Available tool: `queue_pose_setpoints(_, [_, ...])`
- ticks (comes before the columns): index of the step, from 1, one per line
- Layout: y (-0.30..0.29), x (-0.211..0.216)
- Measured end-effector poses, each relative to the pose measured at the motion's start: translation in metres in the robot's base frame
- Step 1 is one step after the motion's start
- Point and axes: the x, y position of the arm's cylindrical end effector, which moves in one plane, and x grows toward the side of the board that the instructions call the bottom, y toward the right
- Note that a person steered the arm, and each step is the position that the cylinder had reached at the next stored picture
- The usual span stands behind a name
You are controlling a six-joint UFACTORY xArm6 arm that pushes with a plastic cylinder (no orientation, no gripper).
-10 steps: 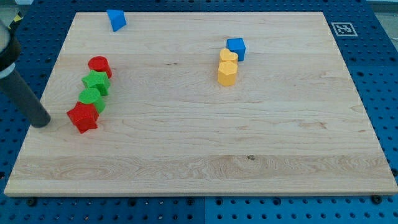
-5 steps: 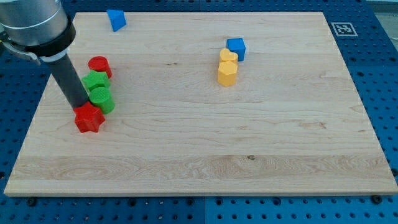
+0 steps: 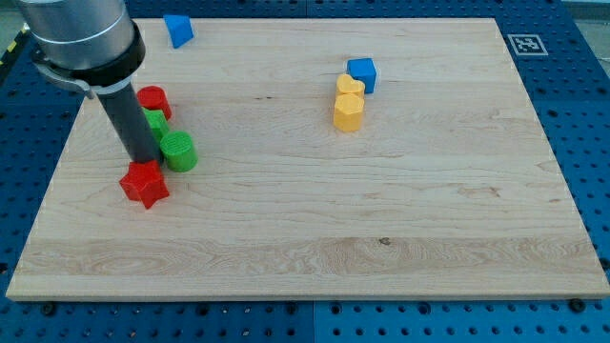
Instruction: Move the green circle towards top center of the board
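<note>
The rod came down from the view's top left, and my tip (image 3: 146, 159) sat right against the left side of the green circle (image 3: 177, 151), on the left part of the table (image 3: 381, 219). No fingers on this arm at all, just that straight dark rod, so there was nothing clenched or released to report. The green circle stood in the left third of the table, a little above mid-height, well away from the top center.

Just below the tip lay the red star (image 3: 144, 184), close under the rod's end; I could not tell whether they touched. Behind the rod, a second green block (image 3: 155, 121) peeked out, its shape mostly hidden by the rod. Above that one sat the red cylinder (image 3: 152, 99), just beside it, at the view's upper left.

Up at the top edge, left of center, a blue block (image 3: 177, 30) of angular shape stood alone, well apart from the cluster.

Over toward the right of center there was a tight little group: a blue cube (image 3: 362, 72) at the top, a yellow heart (image 3: 350, 86) just below and left of it, and a yellow hexagonal block (image 3: 348, 111) below that, the two yellow ones touching.

A black-and-white marker tag (image 3: 526, 44) sat at the view's top right corner.
</note>
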Motion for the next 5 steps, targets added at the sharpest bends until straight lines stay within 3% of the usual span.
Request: queue_pose_setpoints(5, [0.059, -0.01])
